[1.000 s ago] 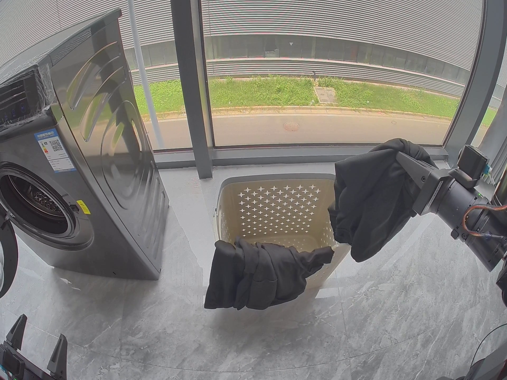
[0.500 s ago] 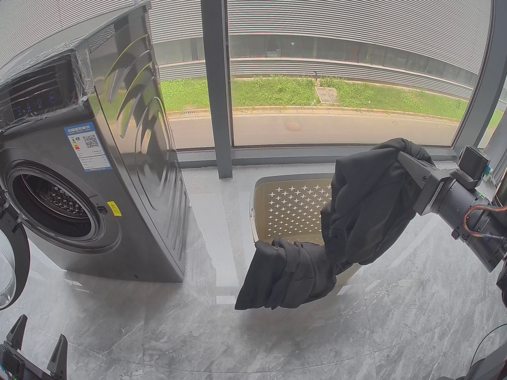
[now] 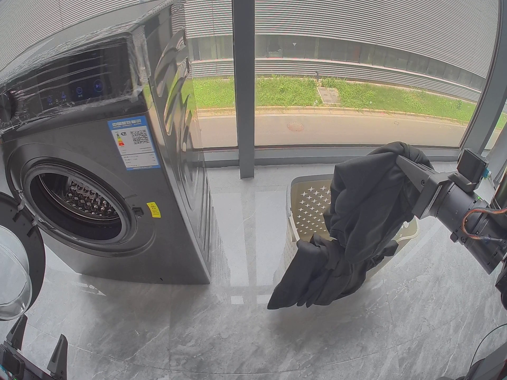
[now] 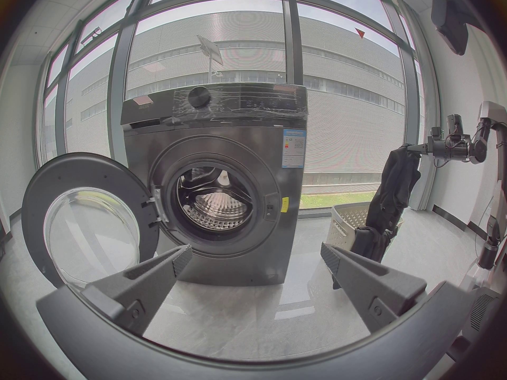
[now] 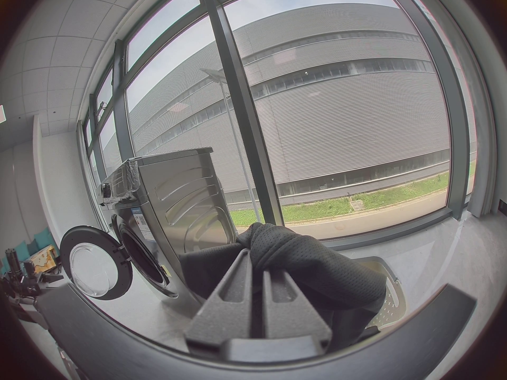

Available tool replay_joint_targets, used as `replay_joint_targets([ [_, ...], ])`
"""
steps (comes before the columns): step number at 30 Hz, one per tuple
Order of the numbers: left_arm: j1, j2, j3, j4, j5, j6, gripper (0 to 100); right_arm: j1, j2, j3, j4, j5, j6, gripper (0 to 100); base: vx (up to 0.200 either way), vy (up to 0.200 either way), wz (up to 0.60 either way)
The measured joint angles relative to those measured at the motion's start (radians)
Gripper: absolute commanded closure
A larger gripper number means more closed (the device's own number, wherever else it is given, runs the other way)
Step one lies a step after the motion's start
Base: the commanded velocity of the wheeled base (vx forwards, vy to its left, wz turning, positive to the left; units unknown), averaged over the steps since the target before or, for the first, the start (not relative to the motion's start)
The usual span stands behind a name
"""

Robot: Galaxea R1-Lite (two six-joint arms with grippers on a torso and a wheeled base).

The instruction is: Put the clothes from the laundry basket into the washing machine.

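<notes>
A black garment hangs from my right gripper, which is shut on its top fold above the laundry basket. Another black garment droops over the basket's near rim and down its outer wall. In the right wrist view the gripper pinches the dark mesh cloth. The grey washing machine stands to the left with its round door swung open and its drum dark. My left gripper is open, low and in front of the washer. The garment shows far off beside the basket.
A dark window post rises behind the gap between washer and basket, and a glass wall runs along the back. Bare grey marble floor stretches in front of the washer and the basket.
The head view has swung toward the washing machine, so washer and basket sit further right in the picture. My right gripper keeps its hold. The garment on the basket's rim has come beneath the held one.
</notes>
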State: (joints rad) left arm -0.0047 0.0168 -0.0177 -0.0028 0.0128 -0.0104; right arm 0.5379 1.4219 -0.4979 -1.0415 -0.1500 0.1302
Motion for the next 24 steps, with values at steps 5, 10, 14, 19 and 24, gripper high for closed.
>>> replay_joint_targets([
  [5, 0.0, 0.0, 0.0, 0.0, 0.001, 0.0, 0, 0.004, 0.001, 0.001, 0.0, 0.0, 0.0, 100, 0.0, 0.2, 0.0],
  [10, 0.0, 0.0, 0.0, 0.0, 0.001, 0.0, 0, 0.008, 0.002, 0.001, 0.001, 0.001, 0.0, 100, 0.0, 0.2, 0.0],
  [14, 0.0, 0.0, 0.0, 0.0, 0.001, 0.0, 0, 0.01, 0.003, 0.001, 0.001, 0.001, 0.0, 100, 0.0, 0.2, 0.0],
  [19, 0.0, 0.0, 0.0, 0.0, 0.0, 0.0, 0, 0.01, 0.003, 0.001, 0.0, 0.001, 0.0, 100, 0.0, 0.08, 0.0],
  [24, 0.0, 0.0, 0.0, 0.0, 0.001, -0.001, 0, 0.011, 0.003, 0.001, 0.0, 0.003, -0.001, 100, 0.0, 0.0, 0.0],
])
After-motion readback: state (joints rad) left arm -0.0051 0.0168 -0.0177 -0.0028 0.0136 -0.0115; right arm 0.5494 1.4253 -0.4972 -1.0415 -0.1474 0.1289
